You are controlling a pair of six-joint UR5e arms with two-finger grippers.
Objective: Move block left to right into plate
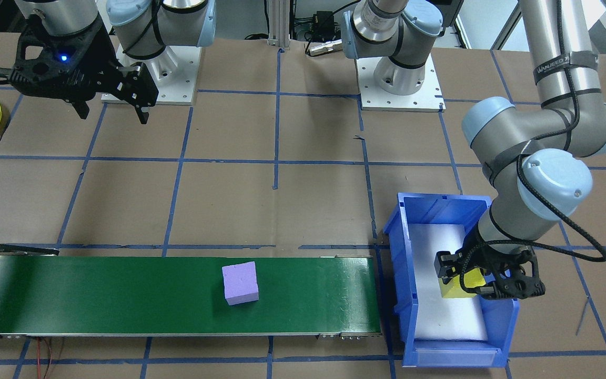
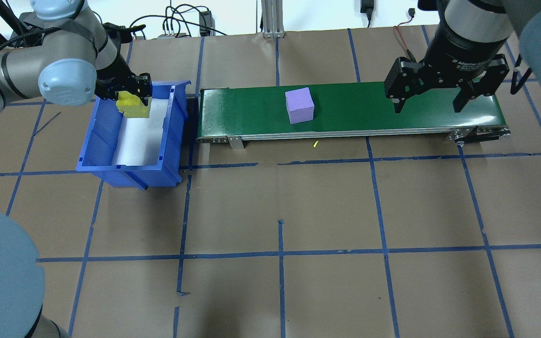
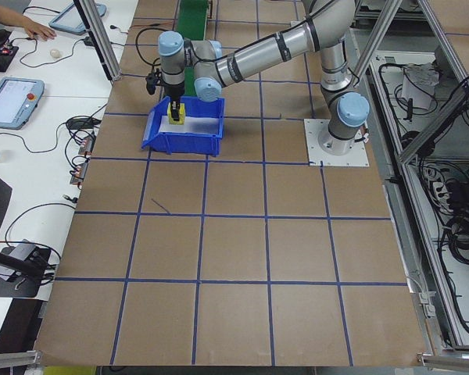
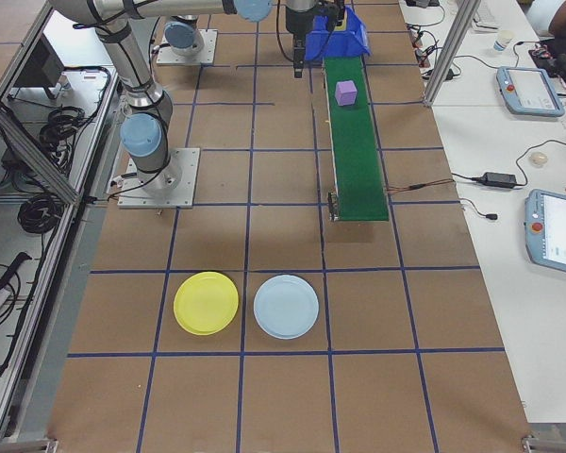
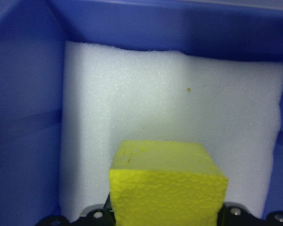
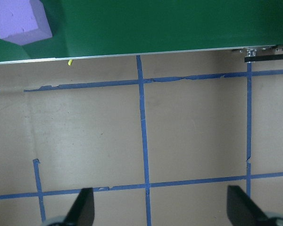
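We are pinching a yellow block in the left gripper inside the blue bin, presumably to feed the belt, where a purple block is already sitting mid-length. The right gripper is hanging with fingers spread near the belt's far end, seemingly waiting to receive. The plate is lying beside a pale blue plate on the taped brown table, well apart from the belt, while operators' desks are flanking it.

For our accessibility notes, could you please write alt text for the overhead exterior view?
The left gripper holds a yellow block inside a blue bin. A purple block sits on the green conveyor, with the open right gripper above.
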